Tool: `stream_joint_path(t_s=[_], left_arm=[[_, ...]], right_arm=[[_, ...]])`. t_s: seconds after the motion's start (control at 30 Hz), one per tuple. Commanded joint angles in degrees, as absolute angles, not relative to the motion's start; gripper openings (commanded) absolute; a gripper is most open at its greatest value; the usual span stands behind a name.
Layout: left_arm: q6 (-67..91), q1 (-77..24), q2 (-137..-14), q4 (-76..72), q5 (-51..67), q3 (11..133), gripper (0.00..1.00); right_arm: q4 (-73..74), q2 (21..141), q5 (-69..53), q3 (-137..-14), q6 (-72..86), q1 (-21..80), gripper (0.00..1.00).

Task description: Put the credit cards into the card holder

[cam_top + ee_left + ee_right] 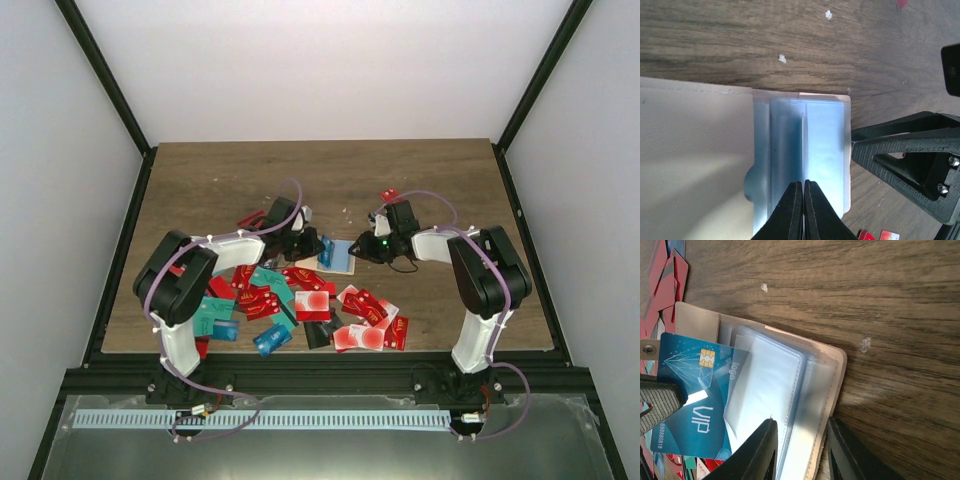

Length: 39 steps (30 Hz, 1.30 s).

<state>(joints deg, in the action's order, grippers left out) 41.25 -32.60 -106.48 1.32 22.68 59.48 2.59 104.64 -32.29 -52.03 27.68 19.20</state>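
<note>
Red, teal and blue plastic credit cards (285, 300) lie scattered near-left on my brown wooden table (220, 180). My left gripper (803, 185) has its fingers together, tips over the clear sleeves (825, 145) of the open beige folding card holder (695, 150), mid-table. A blue VIP card (690, 405) sits partly under a sleeve. My right gripper (801, 430) straddles the holder's right edge; clamped or not, I cannot tell.

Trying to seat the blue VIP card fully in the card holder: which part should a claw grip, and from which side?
Probably grip the blue VIP card by its uncovered long edge, coming from the left in the right wrist view. Its opposite edge is tucked under a clear sleeve of the card holder, so only that side looks free.
</note>
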Motion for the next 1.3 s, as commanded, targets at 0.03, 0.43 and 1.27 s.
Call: stream_joint_path(t_s=[0.03,0.43,1.27], left_arm=[[40.51,-32.43,-108.18,-3.89,24.26,59.06,0.04],[41.34,-32.42,-109.76,-6.50,25.10,57.60,0.04],[45.93,-32.50,-112.20,-12.28,25.80,54.66,0.04]], right_arm=[[2.38,105.76,-33.52,-53.44,27.04,18.98,0.28],[2.86,106.33,-32.75,-53.27,28.47,18.94,0.23],[0.05,105.90,-34.68,-50.89,30.96,18.91,0.17]])
